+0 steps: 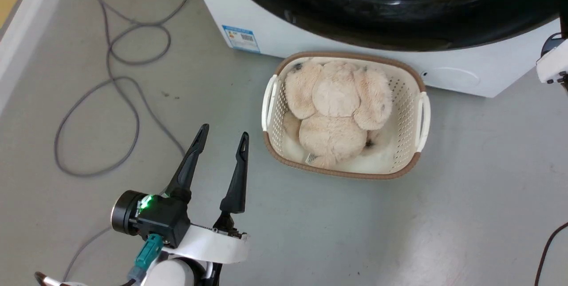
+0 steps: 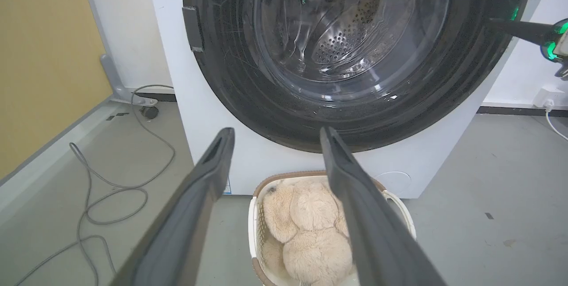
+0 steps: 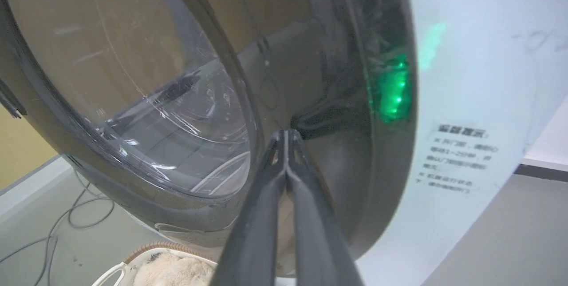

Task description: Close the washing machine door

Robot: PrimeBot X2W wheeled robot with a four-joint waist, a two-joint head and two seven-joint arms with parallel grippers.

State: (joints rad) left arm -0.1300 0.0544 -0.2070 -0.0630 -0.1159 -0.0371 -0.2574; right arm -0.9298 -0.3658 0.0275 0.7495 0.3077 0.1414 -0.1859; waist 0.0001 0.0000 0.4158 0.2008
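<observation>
Grey floor (image 1: 466, 188), basket (image 1: 420, 119) before washer (image 2: 204, 157). Door (image 2: 230, 55) lies against washer front, seemingly shut. Right gripper (image 3: 287, 137) pinched together, tip at door's rim, likely for pushing; left gripper (image 1: 224, 131) spread, idle

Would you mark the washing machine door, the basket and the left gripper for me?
washing machine door (image 2: 350, 33): left wrist view, glass centre.
basket (image 1: 341, 174): head view, near brown rim.
left gripper (image 1: 225, 130): head view, midway between its fingertips.
</observation>
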